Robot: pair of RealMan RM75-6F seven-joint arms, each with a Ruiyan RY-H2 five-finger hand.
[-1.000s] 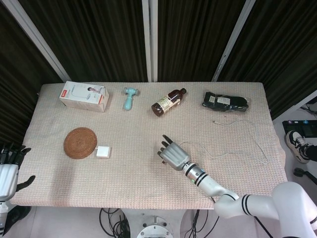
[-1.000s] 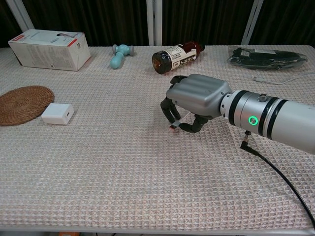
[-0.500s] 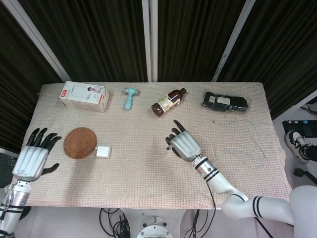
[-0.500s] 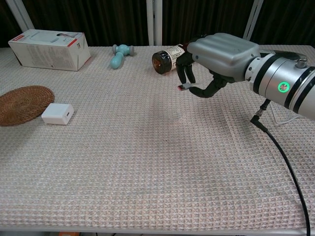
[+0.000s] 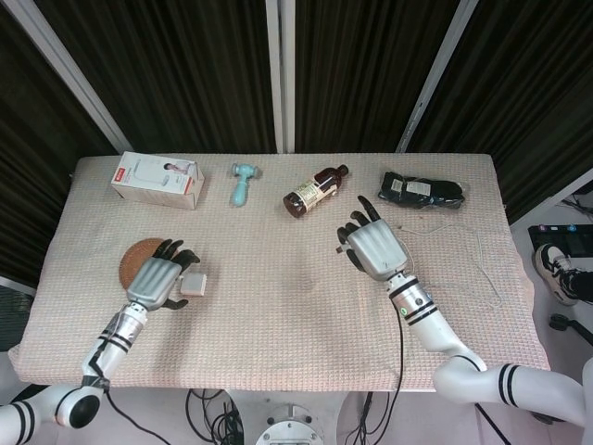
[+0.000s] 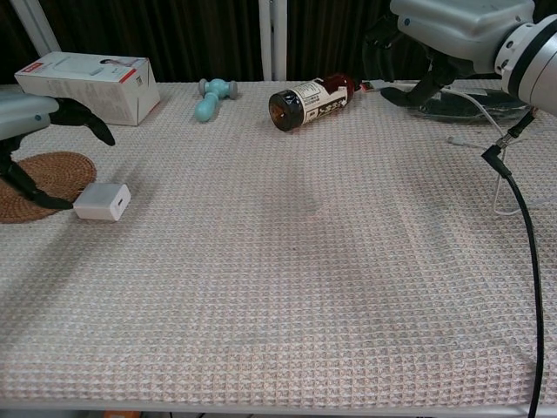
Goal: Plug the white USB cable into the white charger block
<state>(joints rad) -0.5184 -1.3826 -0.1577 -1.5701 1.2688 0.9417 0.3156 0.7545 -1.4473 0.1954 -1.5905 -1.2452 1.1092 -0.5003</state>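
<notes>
The white charger block lies on the table beside a woven coaster. My left hand hovers over the block's left side with fingers spread and holds nothing. Its thumb tip comes close to the block's edge; contact cannot be told. My right hand is lifted high at the back right. It pinches the USB plug of the white cable, which trails down to the table on the right.
Along the back edge lie a white box, a teal massager, a brown bottle and a black pouch. A black wire runs from my right wrist down the right side.
My right hand rose from the table's middle and moved back and right with the plug. My left hand came in from the left edge to the charger block.
</notes>
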